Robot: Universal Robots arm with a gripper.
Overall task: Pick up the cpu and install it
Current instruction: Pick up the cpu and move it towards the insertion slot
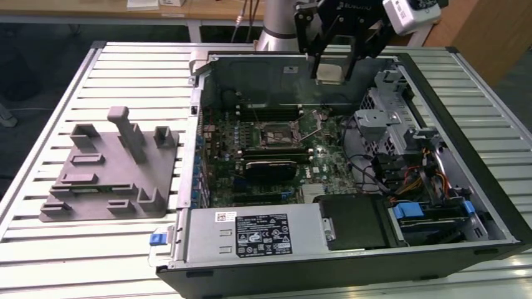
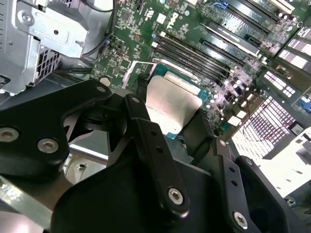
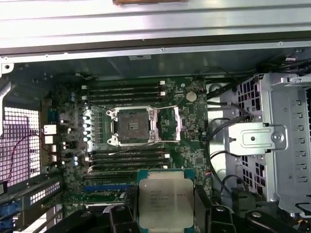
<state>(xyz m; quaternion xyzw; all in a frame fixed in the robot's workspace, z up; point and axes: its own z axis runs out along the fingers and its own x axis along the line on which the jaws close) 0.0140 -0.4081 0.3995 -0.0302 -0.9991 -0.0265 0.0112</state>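
While the socket [image 1: 278, 132] lies with its centre bare on the motherboard [image 1: 328, 163], the gripper [image 1: 332, 70] hangs well above it over the open case [image 1: 486, 187]. Its fingers [image 2: 146, 131] are set wide on opposite edges of the cpu [image 1: 329, 75]. The cpu is held in the air with its silver top level, clear of the socket and offset to the exterior view's right of it. Memory slots [image 3: 124, 88] flank the socket. A grey holder [image 1: 108, 168] sits well apart from the socket, outside the case.
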